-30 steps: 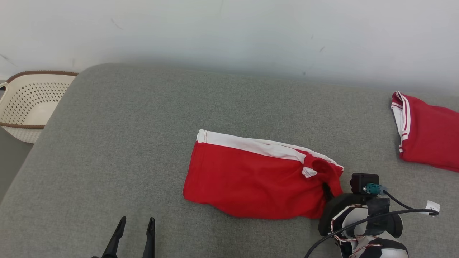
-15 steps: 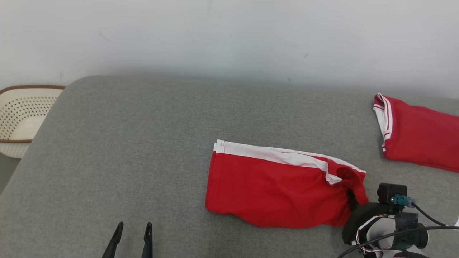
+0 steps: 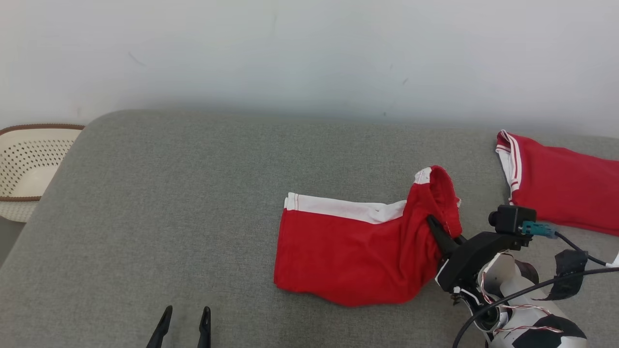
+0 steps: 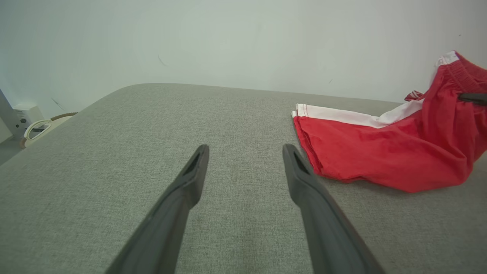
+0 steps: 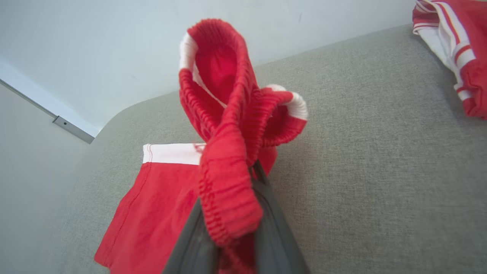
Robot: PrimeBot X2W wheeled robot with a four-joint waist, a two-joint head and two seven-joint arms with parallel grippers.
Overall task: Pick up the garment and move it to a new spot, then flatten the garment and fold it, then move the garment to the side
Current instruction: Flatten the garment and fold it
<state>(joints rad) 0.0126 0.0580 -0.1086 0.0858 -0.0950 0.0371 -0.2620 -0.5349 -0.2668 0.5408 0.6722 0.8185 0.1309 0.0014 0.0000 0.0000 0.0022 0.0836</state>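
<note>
The garment is a pair of red shorts with a white side stripe, lying on the grey cushion. My right gripper is shut on its ribbed waistband and holds that end raised above the cushion, while the leg end still rests flat. From the right wrist, the waistband bunches up between my fingers. My left gripper is open near the front edge, well left of the garment. In the left wrist view its fingers stand apart over bare cushion, with the garment to the right.
A second red garment with white stripes lies at the cushion's far right edge. A perforated cream basket sits off the cushion's left end. A pale wall runs behind the cushion. Bare grey surface spreads left of the shorts.
My right gripper has lifted the waistband end of the garment up off the cushion. The head camera has shifted a little. The left gripper stays open in place.
</note>
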